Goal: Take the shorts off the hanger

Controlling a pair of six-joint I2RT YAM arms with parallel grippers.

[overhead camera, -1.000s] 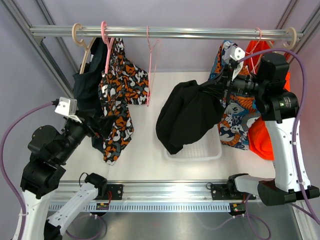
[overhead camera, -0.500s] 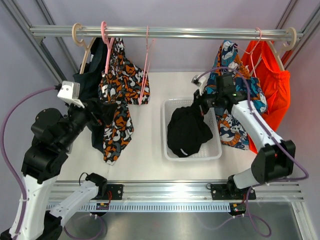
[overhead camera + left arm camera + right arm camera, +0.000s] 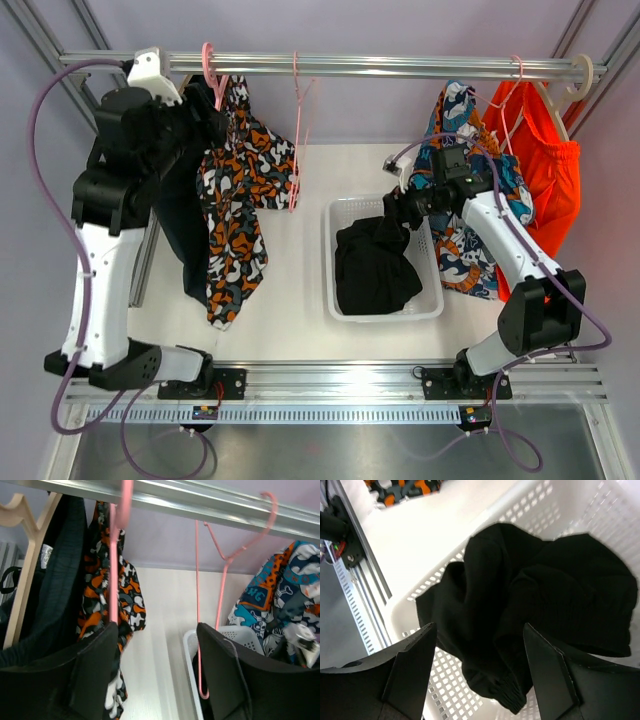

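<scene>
Black shorts (image 3: 375,272) lie heaped in the white basket (image 3: 334,262); the right wrist view has them (image 3: 545,595) just below my right gripper (image 3: 479,626), which is open and holds nothing. From above, that gripper (image 3: 393,212) hovers over the basket's back edge. Dark navy shorts (image 3: 185,230) hang on a wooden hanger (image 3: 25,565). Beside them, camouflage shorts (image 3: 240,200) hang on a pink hanger (image 3: 114,565). My left gripper (image 3: 205,120) is raised to the rail next to both, open (image 3: 156,626), its left finger just in front of the pink hanger's bar.
An empty pink hanger (image 3: 298,130) hangs mid-rail (image 3: 400,66). At the right end hang blue-orange patterned shorts (image 3: 470,230) and an orange garment (image 3: 545,180). Frame posts stand at both sides.
My right gripper carried the black shorts down into the basket and opened, letting them go. My left arm rose from low on the left up to the rail.
</scene>
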